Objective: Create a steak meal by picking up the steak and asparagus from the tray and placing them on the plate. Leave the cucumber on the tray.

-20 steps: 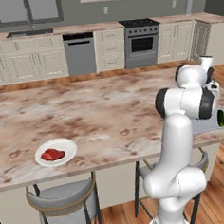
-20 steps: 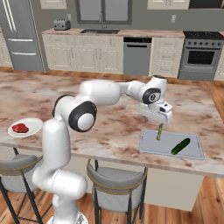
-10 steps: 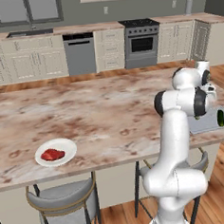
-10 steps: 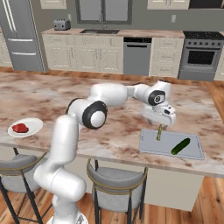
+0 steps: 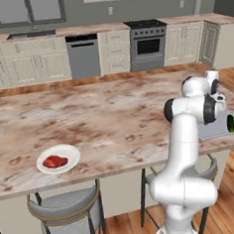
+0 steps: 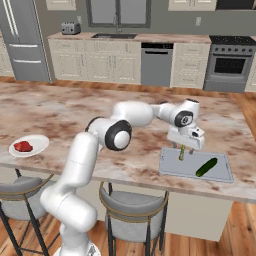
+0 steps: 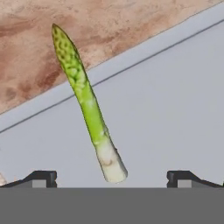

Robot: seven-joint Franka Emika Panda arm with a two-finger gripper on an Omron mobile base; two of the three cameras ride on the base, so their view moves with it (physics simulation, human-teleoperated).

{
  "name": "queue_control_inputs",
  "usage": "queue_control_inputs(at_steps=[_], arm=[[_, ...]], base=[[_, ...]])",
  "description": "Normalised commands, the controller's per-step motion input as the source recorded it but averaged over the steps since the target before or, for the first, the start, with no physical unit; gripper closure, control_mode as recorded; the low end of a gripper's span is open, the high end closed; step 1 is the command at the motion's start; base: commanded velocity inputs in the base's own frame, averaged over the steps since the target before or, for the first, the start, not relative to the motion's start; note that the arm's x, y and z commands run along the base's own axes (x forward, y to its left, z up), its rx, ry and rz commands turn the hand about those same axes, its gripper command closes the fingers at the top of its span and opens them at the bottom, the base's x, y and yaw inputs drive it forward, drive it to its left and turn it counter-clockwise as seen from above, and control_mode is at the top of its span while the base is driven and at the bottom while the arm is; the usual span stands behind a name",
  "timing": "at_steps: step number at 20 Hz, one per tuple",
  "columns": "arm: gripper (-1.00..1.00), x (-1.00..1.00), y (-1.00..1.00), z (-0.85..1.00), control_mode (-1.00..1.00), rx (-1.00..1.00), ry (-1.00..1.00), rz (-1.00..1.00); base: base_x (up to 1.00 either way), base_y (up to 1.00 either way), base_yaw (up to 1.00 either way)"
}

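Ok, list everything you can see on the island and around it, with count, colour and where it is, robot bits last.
steak: one, raw red, on the plate
plate: one, white, round, at the near left of the island counter
asparagus: one, green with a pale cut end, on the tray's left part, tip reaching past the tray's edge over the counter
cucumber: one, dark green, lying on the tray's right half
tray: one, light grey-blue, at the near right edge of the island
island counter: one, brown-pink marbled stone
stools: two seen, grey seats, tucked under the near edge
gripper: one, white, open, over the asparagus, a fingertip either side of its pale end in the hand view
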Motion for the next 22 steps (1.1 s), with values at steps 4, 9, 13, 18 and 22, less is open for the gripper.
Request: queue_control_inputs(at_steps=[4,9,13,18,22], arm=[[-1.00,0.28,0.00,-0.32,-1.00,0.00,0.00,0.04],[-1.00,0.26,0.00,-0.31,-1.00,0.00,0.00,0.04],[1.00,0.12,0.00,-0.35,-1.00,0.00,0.00,0.04],[1.00,0.00,0.00,-0.40,-1.00,0.00,0.00,0.04],[1.00,0.00,0.00,-0.18,-1.00,0.00,0.00,0.11]], base=[[0.00,0.00,0.00],[0.00,0.00,0.00],[0.00,0.00,0.00],[0.00,0.00,0.00],[0.00,0.00,0.00]])
